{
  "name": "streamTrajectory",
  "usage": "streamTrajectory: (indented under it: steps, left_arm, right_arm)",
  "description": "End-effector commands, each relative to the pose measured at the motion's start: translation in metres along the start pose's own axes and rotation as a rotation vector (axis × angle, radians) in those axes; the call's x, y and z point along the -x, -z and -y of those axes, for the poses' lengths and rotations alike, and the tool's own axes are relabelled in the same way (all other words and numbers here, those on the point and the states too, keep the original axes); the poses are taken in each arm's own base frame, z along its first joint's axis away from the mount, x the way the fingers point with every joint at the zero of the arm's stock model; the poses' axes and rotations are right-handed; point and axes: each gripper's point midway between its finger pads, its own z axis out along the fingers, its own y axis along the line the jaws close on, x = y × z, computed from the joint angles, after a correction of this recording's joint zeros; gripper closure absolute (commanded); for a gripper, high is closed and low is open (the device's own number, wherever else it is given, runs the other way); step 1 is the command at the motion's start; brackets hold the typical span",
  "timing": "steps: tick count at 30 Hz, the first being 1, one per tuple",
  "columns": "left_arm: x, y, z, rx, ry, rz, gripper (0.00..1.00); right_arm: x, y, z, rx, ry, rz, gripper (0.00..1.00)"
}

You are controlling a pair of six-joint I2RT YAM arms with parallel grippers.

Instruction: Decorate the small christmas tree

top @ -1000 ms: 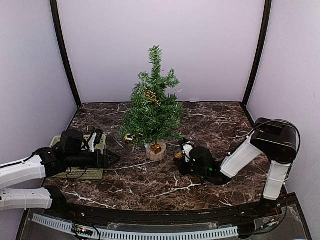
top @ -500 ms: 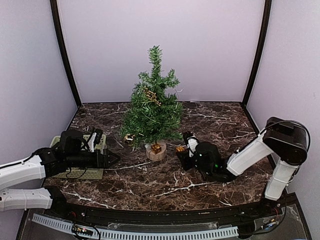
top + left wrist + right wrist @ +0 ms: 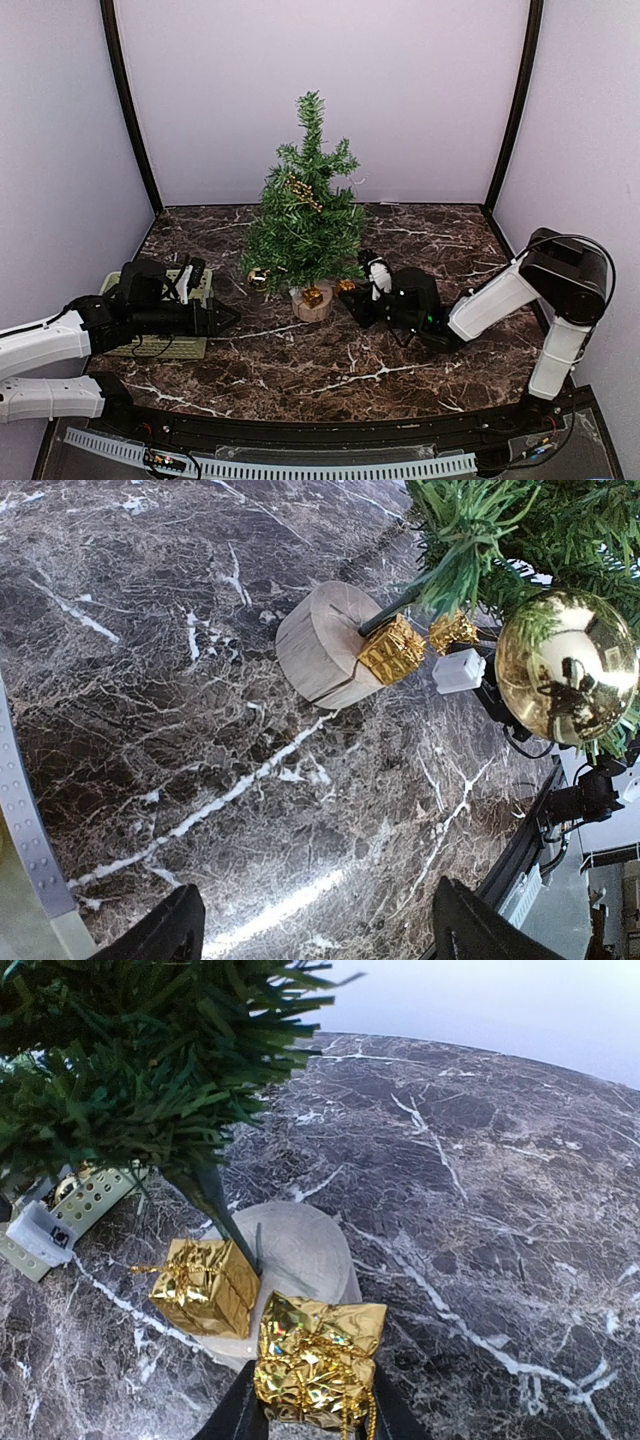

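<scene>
The small christmas tree (image 3: 305, 225) stands mid-table on a round pale stump (image 3: 311, 305). A gold ball (image 3: 257, 278) hangs low on its left side and a gold garland piece (image 3: 303, 192) sits higher up. One gold gift box (image 3: 205, 1285) hangs against the stump (image 3: 300, 1245). My right gripper (image 3: 315, 1410) is shut on a second gold gift box (image 3: 318, 1360), just right of the stump, at the tree's lowest branches (image 3: 130, 1080). My left gripper (image 3: 318, 935) is open and holds nothing, low over the marble left of the tree, facing the stump (image 3: 320, 655) and ball (image 3: 567, 667).
A green perforated basket (image 3: 160, 340) sits at the table's left edge under my left arm. Purple walls close in the back and both sides. Dark marble table (image 3: 420, 240) stretches right of and behind the tree.
My right gripper has closed on the gold gift box, lifted it slightly and carried it left to the tree's stump. My left arm has not moved.
</scene>
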Motion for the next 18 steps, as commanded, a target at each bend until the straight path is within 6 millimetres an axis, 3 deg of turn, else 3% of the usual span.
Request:
streamTrajectory:
  steps: [1, 18]
  left_arm:
    - [0.007, 0.005, 0.004, -0.006, -0.009, 0.02, 0.19]
    - [0.007, 0.006, 0.004, -0.007, -0.01, 0.021, 0.19]
  right_arm:
    - [0.019, -0.012, -0.005, 0.039, 0.01, 0.069, 0.72]
    - [0.018, -0.04, -0.011, 0.07, 0.053, 0.052, 0.71]
